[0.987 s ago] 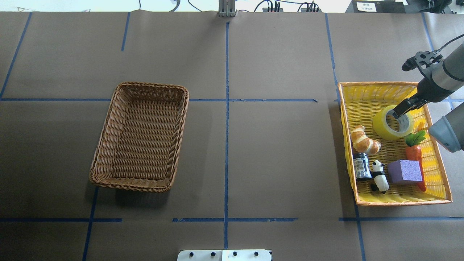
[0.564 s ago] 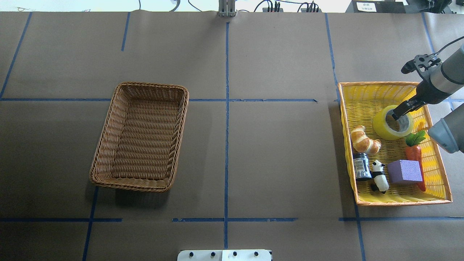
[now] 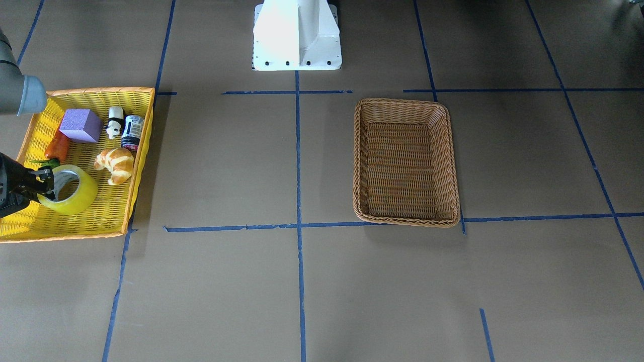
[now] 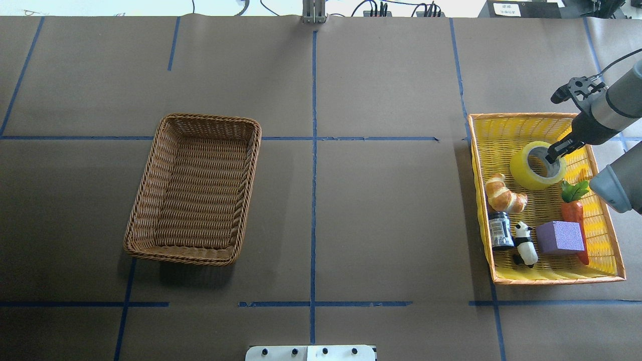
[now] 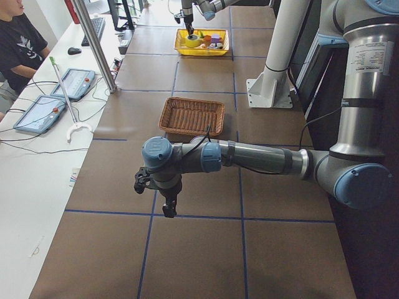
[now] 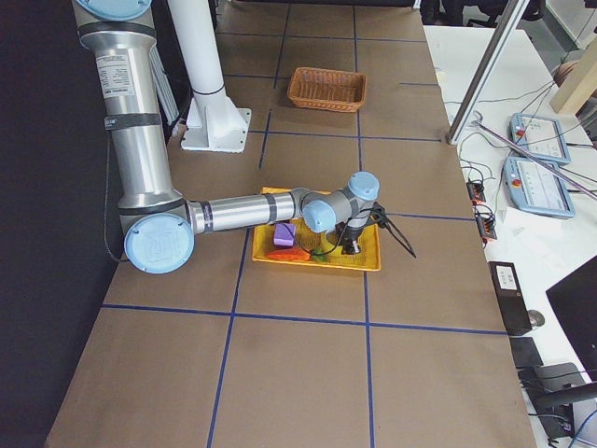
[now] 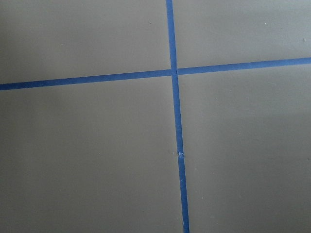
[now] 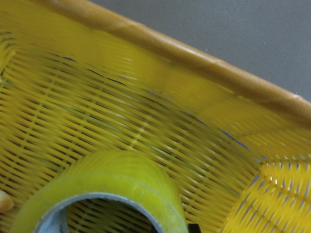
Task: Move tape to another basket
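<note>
The yellow-green tape (image 4: 526, 173) sits tilted in the far part of the yellow mesh basket (image 4: 516, 116). My right gripper (image 4: 553, 153) is shut on the roll's wall, one finger inside the core. The front view shows the same grip (image 3: 43, 183) on the tape (image 3: 80, 196). The right wrist view shows the roll's top (image 8: 121, 184) close below the camera. The brown wicker basket (image 4: 210, 119) stands empty left of the table's middle, far from the tape. My left gripper (image 5: 168, 210) hangs over bare table, seen only in the left side view; I cannot tell if it is open.
The yellow basket also holds a croissant (image 4: 505, 194), a dark jar (image 4: 500, 230), a panda figure (image 4: 524, 244), a purple block (image 4: 560, 237) and a carrot (image 4: 573, 210). Blue tape lines cross the brown table cover. The robot's white base (image 3: 297, 35) stands at the near edge.
My right gripper has moved down and shut on the tape, and the tape has shifted a little toward the table's middle.
</note>
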You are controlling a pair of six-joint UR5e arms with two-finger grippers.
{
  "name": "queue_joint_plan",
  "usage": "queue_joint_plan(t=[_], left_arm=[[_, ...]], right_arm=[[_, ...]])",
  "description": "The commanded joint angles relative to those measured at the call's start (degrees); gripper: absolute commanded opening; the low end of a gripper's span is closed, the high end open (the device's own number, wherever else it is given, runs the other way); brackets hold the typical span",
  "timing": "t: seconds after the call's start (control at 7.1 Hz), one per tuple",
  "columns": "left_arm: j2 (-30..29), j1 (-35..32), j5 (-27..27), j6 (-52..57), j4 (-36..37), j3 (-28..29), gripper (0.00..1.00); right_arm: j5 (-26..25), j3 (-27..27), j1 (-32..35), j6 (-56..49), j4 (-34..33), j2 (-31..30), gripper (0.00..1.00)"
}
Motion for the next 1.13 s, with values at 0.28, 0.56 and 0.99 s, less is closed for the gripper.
queue_joint_plan(t=[0.28,0.56,0.99], left_arm=[[-2.0,1.5,-0.4,-1.4,-0.5,-11.9,1.0],[-3.0,7.6,-3.3,-23.7,-5.4,-18.6,1.0],[-7.9,21.7,-3.8,-44.8,-18.7,-20.9,1.0]], right_arm=[[10.7,10.4,2.9,20.0,0.0,1.8,0.0],[10.9,18.9,0.5,34.4,0.0,2.1,0.0],[10.5,21.8,-6.4,55.6,13.3,3.1,0.0]])
